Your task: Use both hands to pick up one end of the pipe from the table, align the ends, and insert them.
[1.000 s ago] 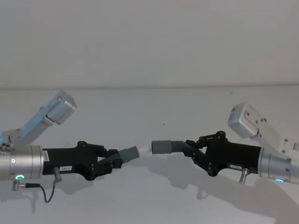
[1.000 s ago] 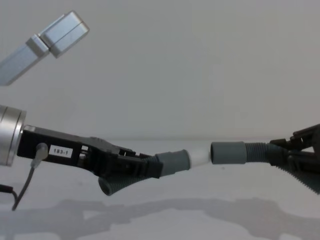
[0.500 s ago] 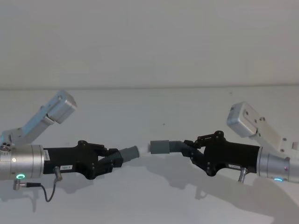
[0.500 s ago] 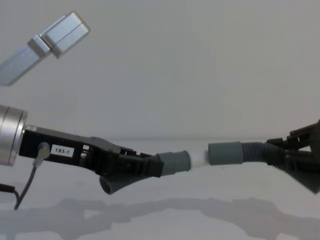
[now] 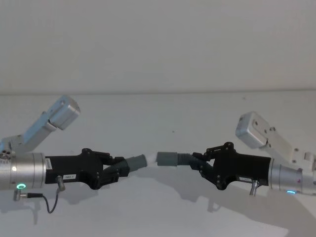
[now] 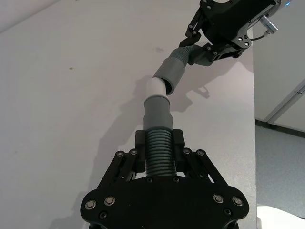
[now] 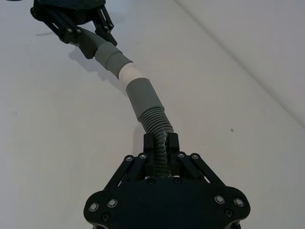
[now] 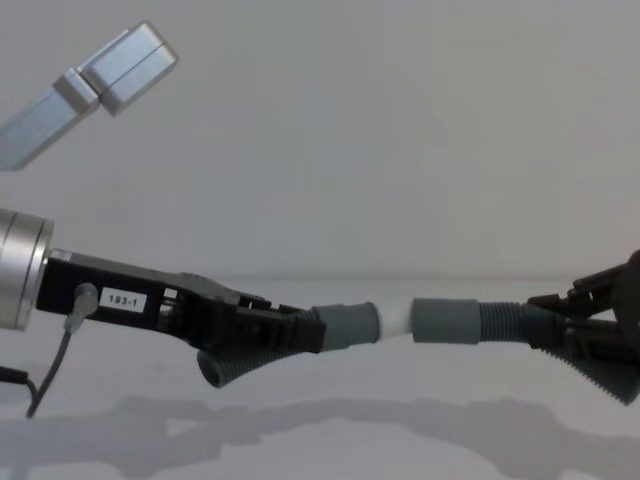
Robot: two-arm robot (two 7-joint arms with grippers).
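While two hands [image 5: 126, 167] [image 5: 197, 162] grip — two pipe pieces [image 8: 345, 327] [image 8: 470, 321], cuffs not touching.

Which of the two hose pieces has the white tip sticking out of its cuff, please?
The hose piece held by the left tool: a white tip projects from its grey cuff, pointing at the plain open cuff of the right tool's piece.

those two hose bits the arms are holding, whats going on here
The left gripper and the right gripper each clamp the ribbed body of one pipe piece, both held above the table. The left piece ends in a white tip pointing at the grey cuff of the right piece. The tip sits at the cuff's mouth, roughly in line; whether it has entered is hard to tell.
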